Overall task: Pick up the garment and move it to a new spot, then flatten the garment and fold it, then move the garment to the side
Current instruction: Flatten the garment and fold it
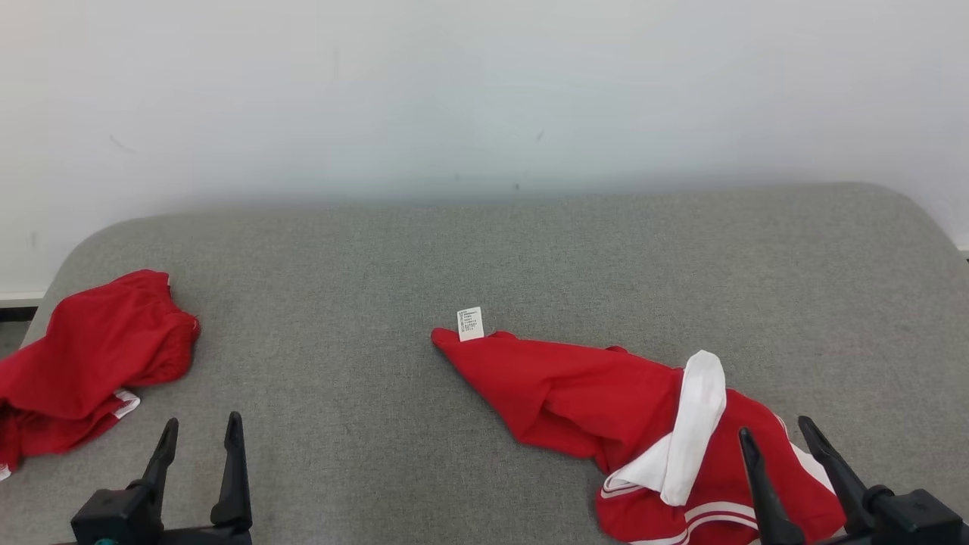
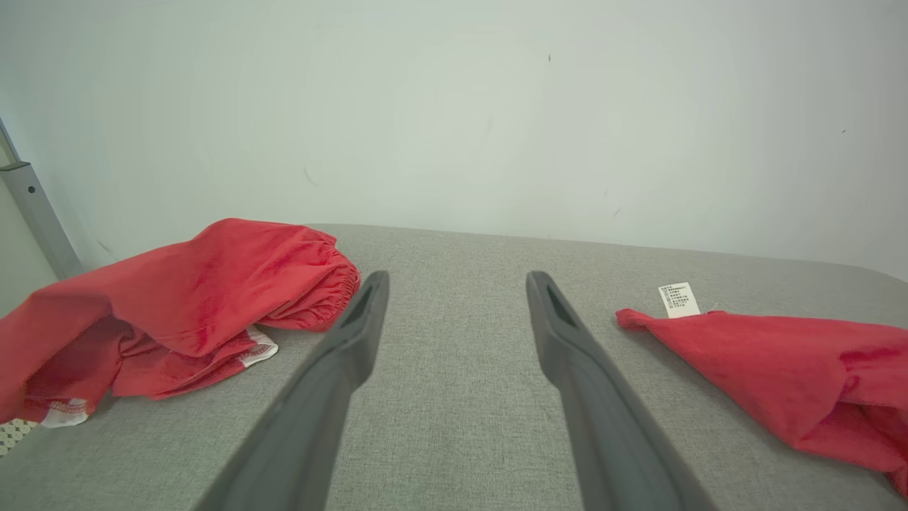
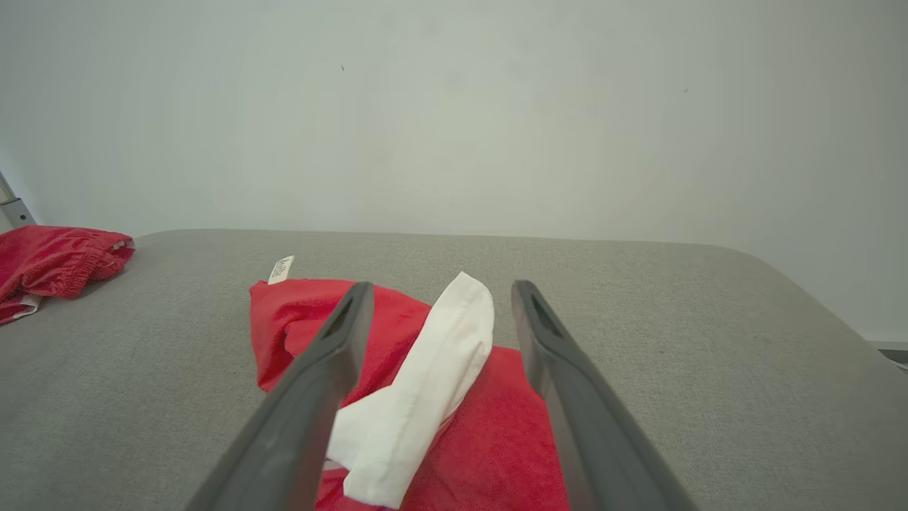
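Nearest me, the dark two-fingered left end effector and right end effector both stand spread wide, holding nothing. The broad grey fabric-covered surface carries the crumpled red cloth garment at its front right, partly beneath the right end effector. I'd judge everything remains: lifting, flattening, folding, setting aside. A white cloth band drapes across it, and a small white label lies at its left tip.
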Available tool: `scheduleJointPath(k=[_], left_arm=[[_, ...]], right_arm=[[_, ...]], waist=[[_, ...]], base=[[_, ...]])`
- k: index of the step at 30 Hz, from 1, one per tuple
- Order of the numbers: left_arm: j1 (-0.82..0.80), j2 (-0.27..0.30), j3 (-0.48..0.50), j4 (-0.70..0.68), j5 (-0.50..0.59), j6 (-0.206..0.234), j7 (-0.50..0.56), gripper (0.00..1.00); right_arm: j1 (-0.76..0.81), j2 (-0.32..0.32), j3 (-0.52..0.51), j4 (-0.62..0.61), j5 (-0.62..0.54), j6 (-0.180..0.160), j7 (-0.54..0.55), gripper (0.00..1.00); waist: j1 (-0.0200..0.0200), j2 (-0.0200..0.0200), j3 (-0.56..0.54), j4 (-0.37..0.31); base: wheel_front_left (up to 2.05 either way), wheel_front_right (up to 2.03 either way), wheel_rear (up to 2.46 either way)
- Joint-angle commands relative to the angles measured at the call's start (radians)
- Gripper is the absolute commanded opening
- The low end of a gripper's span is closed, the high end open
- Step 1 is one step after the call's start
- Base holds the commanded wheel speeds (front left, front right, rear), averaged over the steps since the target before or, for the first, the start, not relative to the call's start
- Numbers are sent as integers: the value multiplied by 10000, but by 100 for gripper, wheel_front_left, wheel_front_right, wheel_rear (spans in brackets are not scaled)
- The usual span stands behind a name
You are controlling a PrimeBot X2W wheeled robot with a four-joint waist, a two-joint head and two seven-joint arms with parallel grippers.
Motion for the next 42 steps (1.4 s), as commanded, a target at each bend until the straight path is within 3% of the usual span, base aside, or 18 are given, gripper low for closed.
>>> scheduleJointPath(k=[1, 15, 20, 31, 37, 42], left_arm=[[96, 91, -5, -32, 90, 19, 30, 100], [30, 149, -191, -39, 22, -19, 118, 100], [-551, -16, -606, 21, -315, -584, 833, 100], [-3105, -821, -1779, 1680, -1585, -2236, 4416, 100], [-4736, -1131, -1538, 3300, -2345, -2669, 5349, 100], [-6054, -1032, -1250, 4962, -2664, -2863, 5713, 100]], right_arm=[[111, 5, -88, -73, -114, -7, 43, 100], [362, 16, -307, -256, 416, -7, 152, 100], [214, 15, -218, -251, 422, -7, 141, 100], [-274, 8, 327, -67, 515, -7, 83, 100], [-761, 7, 695, 249, 642, -7, -173, 100], [-1100, 10, 856, 558, 833, -7, -443, 100]], waist=[[1, 0, -31, -3], [1, 0, 3, -56], [1, 0, 150, -69], [1, 0, 890, -978], [1, 0, 1622, -1740], [1, 0, 2198, -2272]], base=[[0, 0, 0], [0, 0, 0], [0, 0, 0], [0, 0, 0], [0, 0, 0], [0, 0, 0]])
